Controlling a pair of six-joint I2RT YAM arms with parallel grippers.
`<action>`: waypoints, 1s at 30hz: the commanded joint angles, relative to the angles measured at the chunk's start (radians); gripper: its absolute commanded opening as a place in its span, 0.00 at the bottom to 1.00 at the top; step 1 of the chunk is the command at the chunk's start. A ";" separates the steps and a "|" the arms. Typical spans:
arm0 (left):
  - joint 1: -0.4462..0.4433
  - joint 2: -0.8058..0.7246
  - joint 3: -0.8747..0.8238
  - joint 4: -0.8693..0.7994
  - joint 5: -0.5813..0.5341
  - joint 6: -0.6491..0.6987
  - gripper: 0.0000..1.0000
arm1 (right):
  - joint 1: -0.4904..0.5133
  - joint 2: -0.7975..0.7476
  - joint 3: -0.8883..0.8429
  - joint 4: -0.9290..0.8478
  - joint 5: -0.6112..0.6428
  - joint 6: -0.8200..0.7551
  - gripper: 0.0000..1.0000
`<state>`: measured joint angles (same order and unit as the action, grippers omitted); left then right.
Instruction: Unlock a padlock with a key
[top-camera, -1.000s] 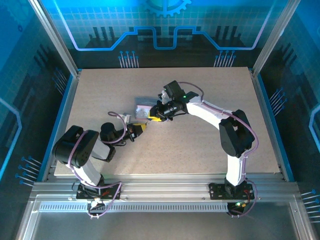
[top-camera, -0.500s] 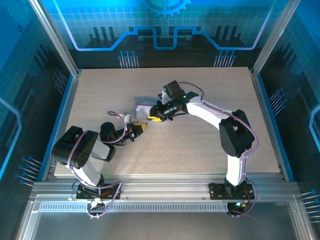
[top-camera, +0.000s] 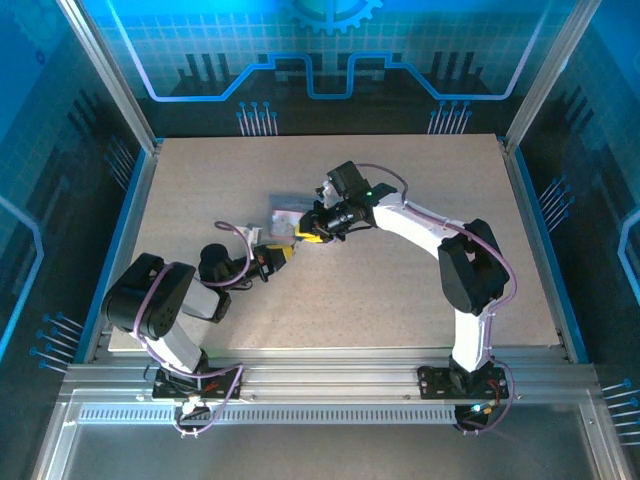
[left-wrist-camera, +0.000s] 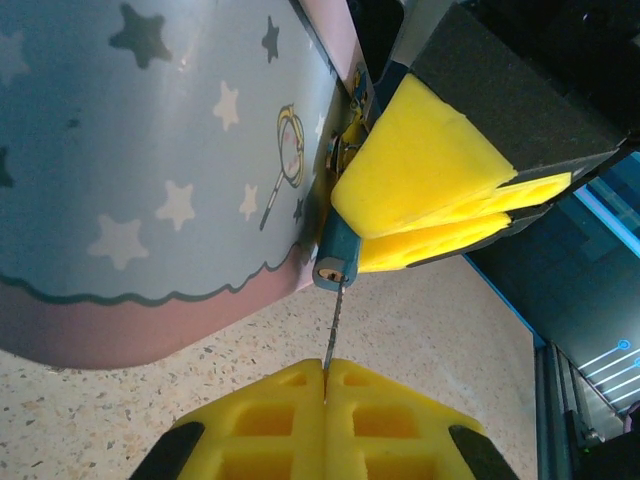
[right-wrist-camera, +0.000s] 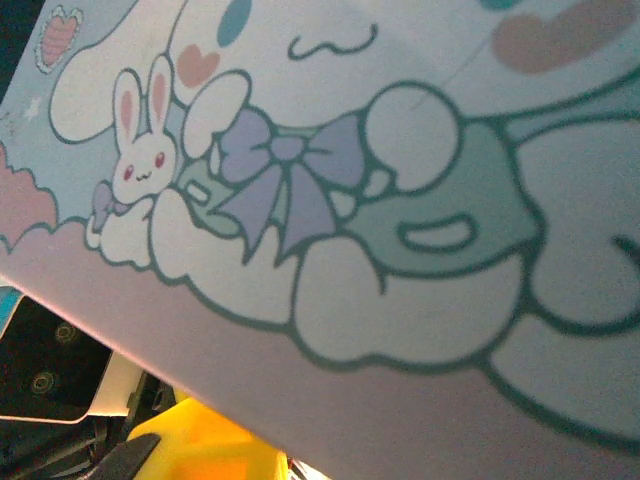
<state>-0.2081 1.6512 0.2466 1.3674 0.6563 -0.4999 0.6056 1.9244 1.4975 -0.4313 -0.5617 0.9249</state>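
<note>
Padlock (left-wrist-camera: 336, 262) of blue-grey metal pinched in right yellow jaws, thin dark metal key (left-wrist-camera: 330, 330) clamped in left jaws, tip at keyhole

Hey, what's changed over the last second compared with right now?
The left arm's elbow drifted slightly toward the near left corner. The left gripper, pinching the key at the padlock, hardly moved. Nothing was visibly grabbed or released. The right gripper and the tin stayed put.
</note>
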 joint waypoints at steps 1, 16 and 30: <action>0.006 0.015 0.026 0.032 0.034 -0.013 0.00 | -0.008 -0.044 -0.008 0.051 -0.044 -0.006 0.00; 0.006 0.024 0.055 0.033 0.065 -0.047 0.00 | -0.006 -0.049 -0.026 0.080 -0.068 -0.020 0.00; 0.016 0.048 0.057 0.032 0.069 -0.066 0.00 | -0.021 -0.074 -0.059 0.106 -0.099 -0.029 0.00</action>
<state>-0.2016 1.6878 0.2802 1.3602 0.7090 -0.5526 0.5896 1.9018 1.4384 -0.3725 -0.5964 0.9199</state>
